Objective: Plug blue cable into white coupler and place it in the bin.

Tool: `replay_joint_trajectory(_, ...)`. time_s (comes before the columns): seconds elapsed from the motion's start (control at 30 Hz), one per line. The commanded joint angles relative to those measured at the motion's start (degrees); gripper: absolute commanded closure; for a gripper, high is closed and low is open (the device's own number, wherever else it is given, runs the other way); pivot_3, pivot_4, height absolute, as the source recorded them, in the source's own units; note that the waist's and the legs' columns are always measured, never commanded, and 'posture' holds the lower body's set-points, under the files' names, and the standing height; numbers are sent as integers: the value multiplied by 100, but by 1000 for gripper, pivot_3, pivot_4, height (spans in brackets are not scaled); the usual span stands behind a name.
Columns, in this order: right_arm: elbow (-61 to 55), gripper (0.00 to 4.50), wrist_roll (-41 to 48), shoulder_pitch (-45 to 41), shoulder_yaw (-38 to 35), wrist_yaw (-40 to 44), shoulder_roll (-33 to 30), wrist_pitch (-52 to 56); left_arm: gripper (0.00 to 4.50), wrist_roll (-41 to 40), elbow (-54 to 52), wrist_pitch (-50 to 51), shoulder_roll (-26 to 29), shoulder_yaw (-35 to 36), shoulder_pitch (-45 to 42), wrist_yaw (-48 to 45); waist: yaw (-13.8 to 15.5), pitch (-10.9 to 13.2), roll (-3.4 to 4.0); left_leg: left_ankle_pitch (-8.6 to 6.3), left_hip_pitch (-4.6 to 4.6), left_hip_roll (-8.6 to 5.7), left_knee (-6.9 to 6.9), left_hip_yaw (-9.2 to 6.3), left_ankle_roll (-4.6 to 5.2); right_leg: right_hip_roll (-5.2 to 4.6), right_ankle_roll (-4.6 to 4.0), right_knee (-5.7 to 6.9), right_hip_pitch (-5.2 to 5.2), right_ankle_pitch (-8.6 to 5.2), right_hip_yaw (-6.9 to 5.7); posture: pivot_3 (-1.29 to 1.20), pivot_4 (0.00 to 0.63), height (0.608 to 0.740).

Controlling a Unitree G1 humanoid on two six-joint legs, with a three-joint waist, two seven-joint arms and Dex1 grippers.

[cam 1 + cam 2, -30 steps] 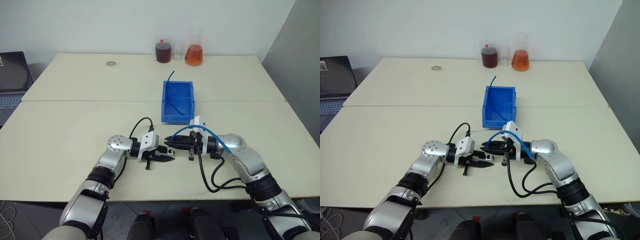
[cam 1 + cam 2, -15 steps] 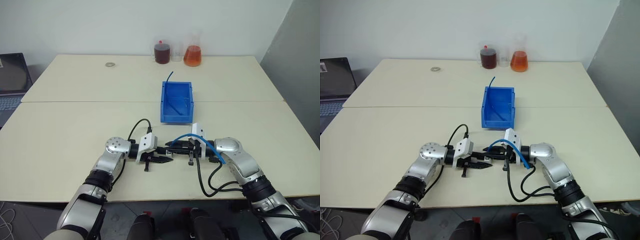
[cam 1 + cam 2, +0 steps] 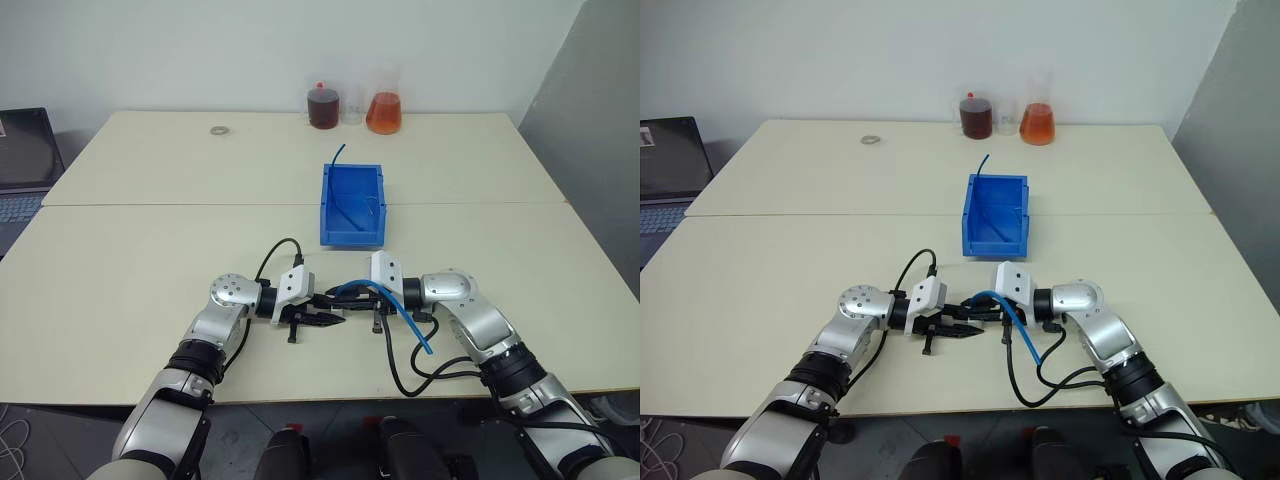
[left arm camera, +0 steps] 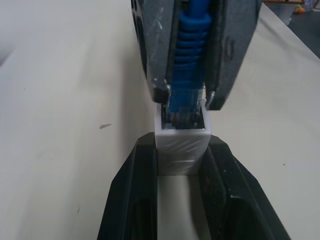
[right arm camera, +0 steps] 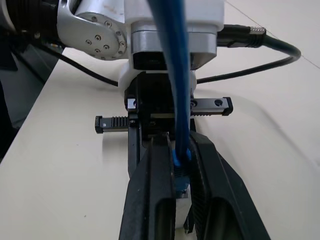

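Note:
My left gripper (image 3: 333, 319) is shut on the white coupler (image 4: 181, 145), a small block clamped between its black fingers (image 4: 135, 190). Facing it tip to tip, my right gripper (image 3: 340, 295) is shut on the blue cable's plug (image 5: 180, 172). The plug's clear tip sits in the coupler's open end; how deep it goes I cannot tell. The blue cable (image 3: 405, 318) arcs back over my right wrist and hangs down toward the table. The bin (image 3: 326, 200) stands open-topped just beyond both grippers, in the middle of the table.
A short dark-blue wire (image 3: 340, 152) sticks out of the bin. Two flasks with dark red (image 3: 324, 105) and orange (image 3: 386, 108) liquid stand at the far edge, with a small ring (image 3: 218, 129) to their left. A laptop (image 3: 20, 150) sits off the table's left side.
My right gripper has sunk slightly, shifted left toward the left gripper and rolled, so the cable now hangs down beside the wrist. The left gripper has stayed put.

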Motion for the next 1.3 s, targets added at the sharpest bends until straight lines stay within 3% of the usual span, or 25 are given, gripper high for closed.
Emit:
replay_joint_trajectory(0.03, 692, 4372, -282, -3, 213, 146, 5, 374, 3721, -68, -196, 16, 18, 47, 11, -37, -6, -1, -1, 0, 11, 1, -1, -1, 0, 2, 1, 0, 12, -3, -1, 0, 150, 740)
replay_joint_trajectory(0.27, 938, 4372, -187, 34, 47, 205, 45, 422, 3721, -76, -298, 77, 34, 92, 61, 95, -8, -12, -2, 0, 46, 6, -3, -4, 1, 6, 8, -1, 45, -13, -3, 0, 150, 740)
replay_joint_trajectory(0.33, 823, 4372, 3, -14, -200, 77, 108, 673, 3021, -161, -474, 246, 85, 150, 127, 123, -8, -14, -1, 0, 49, 6, -3, -4, 1, 6, 8, 0, 47, -13, -2, 0, 150, 740)
replay_joint_trajectory(0.43, 477, 4372, 270, -97, -551, -119, 140, 1154, 2356, -288, -821, 586, 203, 250, 228, 169, -5, -13, -1, 0, 50, 6, -2, -5, 1, 5, 7, 3, 49, -12, -2, 0, 150, 740)
replay_joint_trajectory(0.6, -529, 4372, 1405, -531, -1602, -990, 423, 3114, 1282, -601, -1836, 1496, 461, 663, 460, 674, 7, -11, 0, 0, 27, 7, 1, -13, 0, 3, 1, 7, 31, -8, -9, 0, 150, 740)
replay_joint_trajectory(0.73, -299, 4372, 2186, -1627, -2643, -2006, 725, 4802, 458, -1035, -3362, 2689, 543, 1207, 832, 1646, -41, -4, 4, 0, -5, 8, -2, -11, 0, -1, -10, 16, -11, 0, 5, 0, 150, 740)
replay_joint_trajectory(0.8, 16, 4372, 2256, -2049, -2761, -2112, 725, 5129, 26, -1143, -3926, 3047, 512, 1327, 956, 2038, -29, -4, 4, 0, -18, 3, 0, -14, -1, -9, -12, 40, -28, 0, 2, 0, 150, 740)
replay_joint_trajectory(0.93, 1754, 4372, 1985, -3315, -2834, -2241, 710, 5235, 26, -1263, -4745, 3607, 253, 1611, 1083, 3056, -9, -4, 4, 0, -8, 1, -9, -9, 0, -8, -24, 45, -23, -8, -9, 0, 150, 740)
replay_joint_trajectory(1.2, 5371, 4372, 978, -4985, -2823, -2561, 903, 3006, 26, -889, -5066, 3588, -106, 1627, 1374, 4298, -32, -4, 3, 0, -9, -2, -14, 3, 0, -8, -24, 39, -27, -8, 0, 0, 150, 740)
replay_joint_trajectory(1.27, 5793, 3690, 835, -5171, -2871, -2635, 935, 2683, 0, -910, -5225, 3653, -229, 1592, 1475, 4503, -40, -4, 3, 0, -16, 0, -15, 4, 0, -8, -24, 29, -28, -8, 0, 0, 150, 740)
replay_joint_trajectory(1.3, 5927, 3612, 786, -5240, -2905, -2628, 945, 2588, 0, -918, -5286, 3670, -275, 1579, 1512, 4577, -39, -4, 3, 0, -19, 0, -16, 3, 0, -8, -24, 23, -27, -8, -1, 0, 150, 740)
